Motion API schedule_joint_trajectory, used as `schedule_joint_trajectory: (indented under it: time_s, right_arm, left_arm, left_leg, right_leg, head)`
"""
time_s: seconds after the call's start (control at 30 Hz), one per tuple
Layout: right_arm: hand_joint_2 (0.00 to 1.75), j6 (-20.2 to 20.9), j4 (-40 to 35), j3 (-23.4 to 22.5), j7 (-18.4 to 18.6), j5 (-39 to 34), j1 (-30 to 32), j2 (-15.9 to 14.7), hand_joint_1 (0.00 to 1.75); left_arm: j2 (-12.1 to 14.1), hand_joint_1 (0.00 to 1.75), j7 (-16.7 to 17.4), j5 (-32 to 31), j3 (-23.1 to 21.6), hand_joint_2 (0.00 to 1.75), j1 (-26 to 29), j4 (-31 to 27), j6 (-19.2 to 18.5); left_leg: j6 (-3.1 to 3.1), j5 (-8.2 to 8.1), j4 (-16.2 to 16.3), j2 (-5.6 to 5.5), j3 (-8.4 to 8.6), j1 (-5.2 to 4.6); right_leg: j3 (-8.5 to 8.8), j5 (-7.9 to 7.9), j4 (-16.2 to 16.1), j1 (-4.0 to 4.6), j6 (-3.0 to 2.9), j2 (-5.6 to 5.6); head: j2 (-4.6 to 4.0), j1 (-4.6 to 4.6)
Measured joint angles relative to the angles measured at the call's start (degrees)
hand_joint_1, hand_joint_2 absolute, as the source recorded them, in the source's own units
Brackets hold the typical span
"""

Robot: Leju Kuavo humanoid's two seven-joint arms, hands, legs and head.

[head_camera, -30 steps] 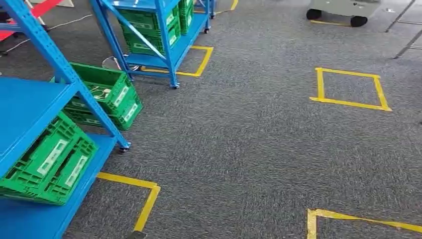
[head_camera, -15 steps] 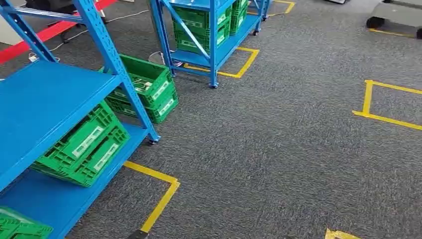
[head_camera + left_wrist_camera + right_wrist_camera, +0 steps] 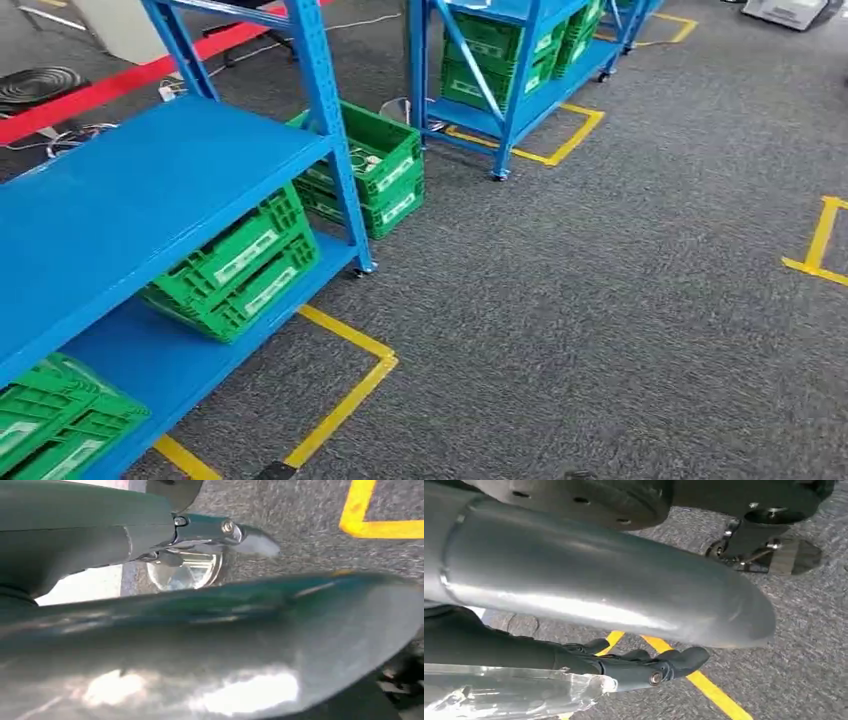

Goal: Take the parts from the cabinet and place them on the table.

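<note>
We are facing the blue cabinet [image 3: 150,190] at the left of the head frame, and we are judging the task as barely begun. Green crates [image 3: 240,265] are sitting on its lower shelf at centre left, another crate [image 3: 55,420] is showing at the lower left corner, and an open crate [image 3: 372,160] is standing on the carpet just beside the cabinet's post, with small pale items inside that are too small for us to name. A second blue rack [image 3: 520,60] with more crates is standing at the upper centre.

In the right wrist view, the right robot hand [image 3: 644,667] is showing dark fingers next to a clear, plastic-like piece [image 3: 514,695] at the lower left of that frame; we cannot tell whether it is gripping this or merely lying beside it. In the left wrist view we are making out fingers, but the left robot hand's state is beyond us.

No bench is appearing among the yellow tape marks [image 3: 340,400] on the carpet. We are judging that both picking and delivery are still ahead.
</note>
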Motion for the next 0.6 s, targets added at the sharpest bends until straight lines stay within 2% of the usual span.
schedule_joint_trajectory:
  time_s: [0.03, 0.07, 0.1, 0.13, 0.17, 0.2, 0.23, 0.27, 0.3, 0.33, 0.37, 0.4, 0.5, 0.53, 0.57, 0.6]
  right_arm:
    - [0.0, 0.0, 0.0, 0.0, 0.0, 0.1, -0.1, 0.0, 0.0]
    - [0.0, 0.0, 0.0, 0.1, 0.0, 0.1, -0.1, 0.0, 0.0]
    - [0.0, 0.0, 0.0, 0.1, 0.0, 0.1, 0.0, 0.0, 0.0]
    - [0.0, 0.0, 0.0, 0.1, 0.0, 0.1, 0.2, 0.0, 0.0]
    - [0.0, 0.0, 0.0, 0.1, 0.1, 0.1, 0.3, 0.0, 0.0]
    - [0.0, 0.0, 0.1, 0.1, 0.1, 0.1, 0.4, 0.0, 0.0]
    - [0.0, 0.0, 0.1, 0.1, 0.1, 0.1, 0.6, 0.0, 0.0]
    - [0.0, 0.0, 0.1, 0.2, 0.2, 0.2, 0.6, 0.0, 0.0]
    - [0.0, 0.0, 0.1, 0.2, 0.2, 0.3, 0.5, 0.0, 0.0]
    - [0.0, 0.0, 0.1, 0.2, 0.2, 0.4, 0.4, 0.0, 0.0]
    - [0.0, 0.0, 0.1, 0.2, 0.2, 0.4, 0.4, 0.0, 0.0]
    - [0.0, 0.0, 0.2, 0.3, 0.2, 0.5, 0.4, 0.0, 0.0]
    - [0.0, 0.0, 0.2, 0.3, 0.3, 0.6, 0.4, 0.0, 0.0]
    - [0.0, 0.0, 0.2, 0.3, 0.3, 0.6, 0.4, 0.0, 0.0]
    - [0.0, 0.0, 0.2, 0.3, 0.2, 0.6, 0.3, 0.0, 0.0]
    - [0.0, 0.0, 0.2, 0.3, 0.2, 0.7, 0.3, 0.0, 0.0]
  left_arm:
    - [-0.1, 0.0, 0.0, 0.0, 0.0, 0.0, 0.1, 0.0, 0.0]
    - [-0.1, 0.0, 0.0, 0.0, 0.0, 0.0, 0.0, 0.0, 0.0]
    - [-0.1, 0.0, 0.0, 0.0, 0.0, 0.0, -0.2, 0.0, -0.1]
    - [-0.1, 0.0, 0.0, 0.0, 0.0, 0.0, -0.3, 0.0, -0.2]
    - [-0.1, 0.0, -0.1, 0.0, 0.0, 0.0, -0.3, 0.0, -0.2]
    - [-0.1, 0.0, -0.1, 0.0, 0.1, 0.0, -0.3, 0.0, -0.2]
    - [0.0, 0.0, -0.1, 0.0, 0.1, 0.0, -0.2, 0.0, -0.2]
    - [0.0, 0.0, -0.1, 0.0, 0.1, 0.0, -0.2, 0.0, -0.2]
    - [-0.1, 0.0, -0.1, 0.0, 0.1, 0.0, -0.2, 0.0, -0.3]
    - [-0.1, 0.0, -0.2, 0.0, 0.1, 0.0, -0.2, 0.0, -0.3]
    - [-0.1, 0.0, -0.3, 0.0, 0.1, 0.0, -0.2, 0.0, -0.3]
    - [-0.1, 0.0, -0.3, 0.0, 0.1, 0.0, -0.4, 0.0, -0.3]
    - [0.0, 0.0, -0.5, 0.0, 0.1, 0.0, -0.1, 0.0, -0.3]
    - [0.1, 0.0, -0.5, 0.0, 0.1, 0.0, 0.0, 0.0, -0.5]
    - [0.0, 0.0, -0.6, 0.0, 0.1, 0.0, 0.0, 0.0, -0.5]
    - [0.0, 0.0, -0.6, 0.0, 0.1, 0.0, -0.1, 0.0, -0.5]
  left_leg:
    - [0.49, 0.29, -0.2, -0.6, 0.07, 0.39]
    - [0.75, 0.34, -0.2, -1.15, 0.01, 0.5]
    - [1.04, 0.45, -0.2, -1.83, -0.09, 0.5]
    - [1.19, 0.54, -0.2, -2.62, -0.19, 0.5]
    - [1.25, 0.58, -0.2, -3.36, -0.26, 0.48]
    - [1.27, 0.6, -0.2, -4.07, -0.29, 0.46]
    - [1.26, 0.64, -0.2, -4.91, -0.29, 0.48]
    - [1.11, 0.74, -0.1, -5.82, -0.28, 0.54]
    - [0.96, 0.82, -0.1, -6.7, -0.26, 0.63]
    - [0.7, 0.9, -0.1, -7.42, -0.28, 0.77]
    - [0.3, 0.97, 0.0, -7.95, -0.47, 0.64]
    - [-0.05, 0.92, 0.5, -8.69, -0.94, 0.46]
    - [-1.45, 2.0, 0.0, -10.43, -1.8, 1.02]
    - [-1.55, 1.74, 0.1, -10.22, -1.99, 1.1]
    - [-1.74, 0.5, 1.5, -6.8, -2.49, 0.6]
    - [-1.87, -1.83, 4.9, -4.8, -4.1, 0.47]
  right_leg:
    - [-0.6, -0.65, 0.4, -0.39, 0.66, 1.57]
    - [-1.17, -2.24, 2.5, -0.41, 0.84, 4.54]
    - [-2.77, -4.56, 6.4, -0.41, 0.89, 6.09]
    - [-4.9, -6.78, 11.2, -0.42, 0.97, 6.68]
    - [-6.77, -8.15, 15.0, -0.42, 1.03, 6.96]
    - [-7.98, -8.49, 17.3, -0.43, 0.98, 7.06]
    - [-8.02, -7.55, 17.0, -0.45, 0.91, 7.11]
    - [-6.9, -5.49, 14.4, -0.53, 0.86, 7.23]
    - [-4.72, -2.74, 9.6, -0.69, 0.8, 7.76]
    - [-2.51, -0.59, 5.1, -0.92, 0.81, 9.09]
    - [-1.29, -0.45, 2.2, -1.37, 0.92, 12.29]
    - [-0.57, -1.08, 0.4, -1.73, 0.69, 13.29]
    - [-0.88, -0.69, 1.3, -1.14, -0.42, 11.6]
    - [-0.81, -0.41, 1.0, -1.48, -0.9, 10.59]
    - [-0.8, -0.29, 0.9, -1.31, -1.1, 10.09]
    - [-0.82, -0.25, 0.9, -1.15, -1.41, 9.28]
  head:
    - [0.0, 0.02]
    - [0.0, 0.17]
    - [0.0, 0.24]
    - [0.0, 0.33]
    - [0.0, 0.35]
    - [0.0, 0.33]
    - [0.0, 0.33]
    - [0.0, 0.35]
    - [0.0, 0.33]
    - [0.0, 0.35]
    - [0.0, 0.44]
    - [0.0, 0.48]
    - [0.0, 0.39]
    - [0.0, 0.42]
    - [0.0, 0.06]
    - [0.0, -0.5]
